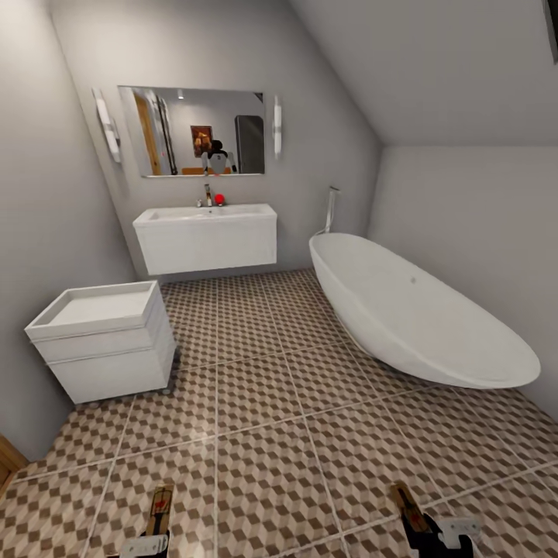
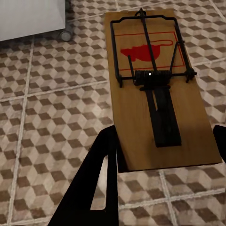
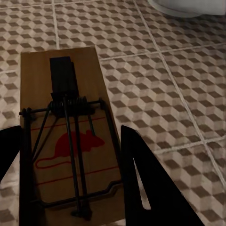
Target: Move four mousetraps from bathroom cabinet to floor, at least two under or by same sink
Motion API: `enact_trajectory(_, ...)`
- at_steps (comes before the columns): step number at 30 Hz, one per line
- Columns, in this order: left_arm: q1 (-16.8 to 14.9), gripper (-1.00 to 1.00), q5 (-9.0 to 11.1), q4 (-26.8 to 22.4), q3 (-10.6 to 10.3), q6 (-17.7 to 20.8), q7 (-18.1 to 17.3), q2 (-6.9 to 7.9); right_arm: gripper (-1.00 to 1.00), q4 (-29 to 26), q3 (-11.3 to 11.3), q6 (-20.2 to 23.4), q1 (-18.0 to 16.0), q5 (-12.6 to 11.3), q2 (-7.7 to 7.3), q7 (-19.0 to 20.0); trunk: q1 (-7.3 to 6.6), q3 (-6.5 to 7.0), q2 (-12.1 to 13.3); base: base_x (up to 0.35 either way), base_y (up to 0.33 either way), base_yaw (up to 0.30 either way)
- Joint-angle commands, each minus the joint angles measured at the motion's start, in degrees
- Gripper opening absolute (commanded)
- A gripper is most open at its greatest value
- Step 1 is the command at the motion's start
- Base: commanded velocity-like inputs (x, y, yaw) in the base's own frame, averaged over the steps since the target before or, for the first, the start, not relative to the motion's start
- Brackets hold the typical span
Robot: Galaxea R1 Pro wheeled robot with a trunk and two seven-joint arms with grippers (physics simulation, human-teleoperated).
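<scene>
Each of my grippers holds one mousetrap above the bathroom floor (image 1: 263,434), which is tiled in a brown and beige cube pattern. My left gripper (image 1: 147,545) is shut on the end of a brown wooden mousetrap (image 1: 160,505). In the left wrist view this mousetrap (image 2: 141,117) shows its red mouse print and black wire, and the left gripper (image 2: 165,157) clamps its near end between black fingers (image 2: 101,174). My right gripper (image 1: 443,536) is shut on a second mousetrap (image 1: 408,505). In the right wrist view the right gripper (image 3: 70,183) holds that mousetrap (image 3: 94,136) by its long edges.
A white wall-hung sink (image 1: 205,232) with a mirror above it is at the back. A white drawer unit (image 1: 105,345) stands at the left wall and a white bathtub (image 1: 418,310) at the right. A sliver of orange-brown wood (image 1: 8,461) at the left edge may be the cabinet; I cannot tell.
</scene>
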Motion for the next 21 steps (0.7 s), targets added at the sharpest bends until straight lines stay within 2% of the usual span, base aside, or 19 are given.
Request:
enact_trajectory(1, 0.0, -1.00, 0.0, -0.2, -0.5, -0.1, 0.6, 0.06, -1.00, 0.1, 0.3, -0.2, 0.0, -0.8, -0.04, 0.3, 0.03, -0.05, 0.0, 0.329, 0.000, 0.000)
enact_trajectory(8, 0.0, -1.00, 0.0, -0.2, -0.5, -0.1, 0.6, 0.06, -1.00, 0.2, 0.3, -0.2, 0.0, -0.8, 0.07, 0.0, 0.03, -0.05, 0.0, 0.331, 0.000, 0.000)
enact_trajectory(13, 0.0, -1.00, 0.0, -0.2, -0.5, -0.1, 0.6, 0.06, -1.00, 0.2, 0.3, -0.2, 0.0, -0.8, 0.15, -2.4, 0.03, -0.05, 0.0, 0.332, 0.000, 0.006)
enact_trajectory(21, 0.0, -1.00, 0.0, -0.2, -0.5, -0.1, 0.6, 0.06, -1.00, 0.3, 0.3, -0.2, 0.0, -0.8, 0.19, -3.2, 0.03, -0.05, 0.0, 0.332, 0.000, 0.114)
